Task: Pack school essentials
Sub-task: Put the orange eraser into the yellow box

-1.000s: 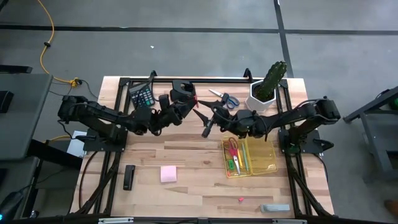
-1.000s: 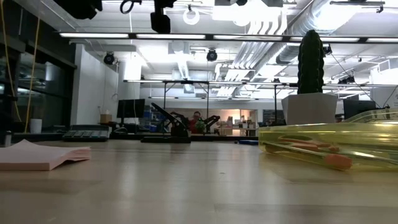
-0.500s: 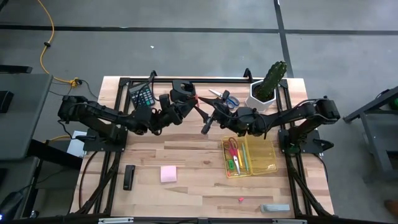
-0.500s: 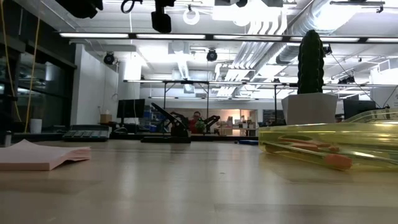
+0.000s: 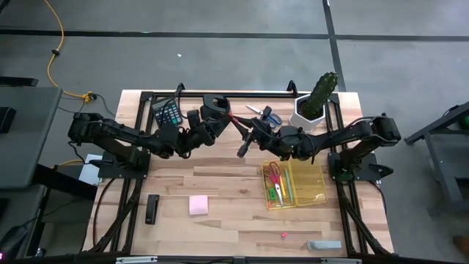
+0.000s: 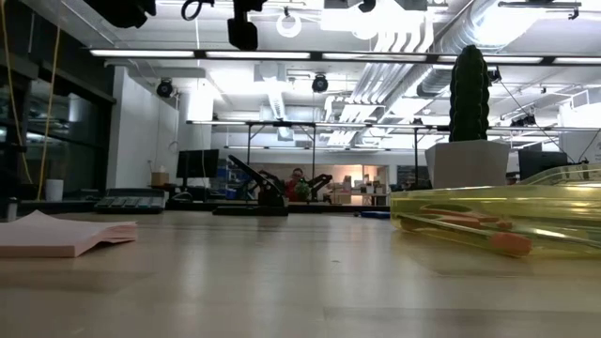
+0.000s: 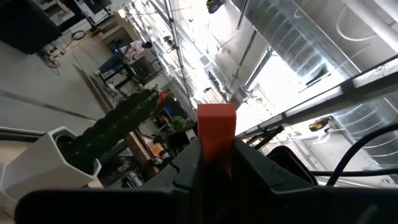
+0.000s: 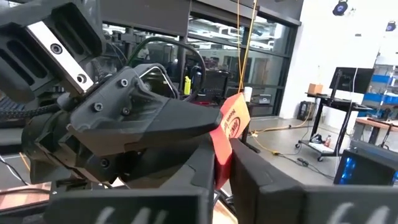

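Tray: your clear yellow tray (image 5: 311,185) below the cactus (image 5: 320,92) holds red-handled scissors (image 5: 273,174) and pens (image 5: 286,183).
Eraser: small red block (image 5: 233,118), left of the cactus.
Grippers: left gripper (image 5: 229,120) and right gripper (image 5: 240,122) both pinch it.

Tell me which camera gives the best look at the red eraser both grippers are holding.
The right wrist view: the red eraser fills the centre, printing visible, between the right gripper and left gripper. The left wrist view shows one plain end. The high view shows a red speck; the low view shows nothing.
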